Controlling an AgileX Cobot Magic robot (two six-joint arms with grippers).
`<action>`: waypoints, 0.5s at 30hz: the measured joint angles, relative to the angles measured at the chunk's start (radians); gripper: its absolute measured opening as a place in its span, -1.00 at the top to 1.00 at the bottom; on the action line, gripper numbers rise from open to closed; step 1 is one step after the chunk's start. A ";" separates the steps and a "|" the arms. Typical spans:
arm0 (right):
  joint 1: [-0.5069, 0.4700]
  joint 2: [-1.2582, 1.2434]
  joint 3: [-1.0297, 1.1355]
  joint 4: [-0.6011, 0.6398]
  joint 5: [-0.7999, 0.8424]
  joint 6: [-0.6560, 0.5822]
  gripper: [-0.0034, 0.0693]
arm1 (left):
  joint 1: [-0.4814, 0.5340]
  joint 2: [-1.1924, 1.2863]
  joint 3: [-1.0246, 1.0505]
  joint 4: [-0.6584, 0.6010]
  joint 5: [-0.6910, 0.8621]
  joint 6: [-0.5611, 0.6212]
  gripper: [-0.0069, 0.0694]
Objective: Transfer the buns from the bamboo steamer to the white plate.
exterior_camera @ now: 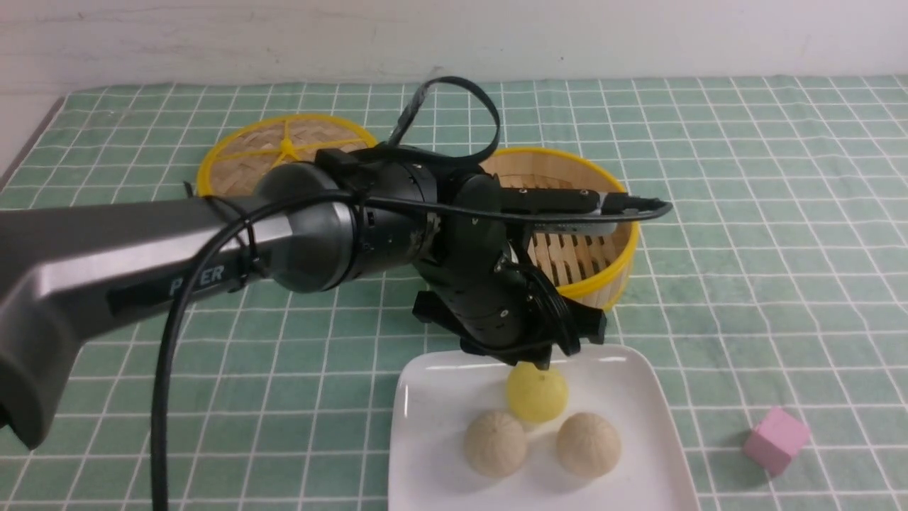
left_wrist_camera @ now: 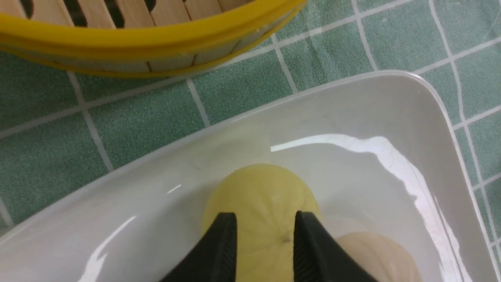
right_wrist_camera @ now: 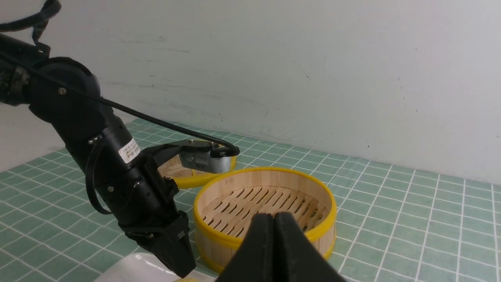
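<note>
Yellow bun (exterior_camera: 537, 394) seated on white plate (exterior_camera: 433, 404) beside beige buns (exterior_camera: 495, 443); bamboo steamer (exterior_camera: 550, 177) seen empty. Left gripper (left_wrist_camera: 264, 221) half-spread astride bun top, hold undetermined. Right gripper (right_wrist_camera: 274, 217) clenched, empty. Risk: bun dragged off plate if pinched during withdrawal.

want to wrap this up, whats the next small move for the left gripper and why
Probably lift the left gripper straight up, clear of the yellow bun: it and the two beige buns sit on the white plate and the bamboo steamer looks empty.
</note>
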 joint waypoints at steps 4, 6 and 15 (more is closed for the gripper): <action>0.000 0.000 0.000 0.000 0.000 0.000 0.92 | 0.000 0.000 0.000 0.022 -0.002 0.000 0.63; 0.000 0.000 0.001 -0.001 0.000 0.000 0.92 | 0.000 0.000 0.000 0.026 -0.002 0.000 0.77; -0.069 -0.008 0.032 -0.001 -0.021 0.000 0.91 | 0.000 -0.001 -0.001 0.038 0.003 0.000 0.81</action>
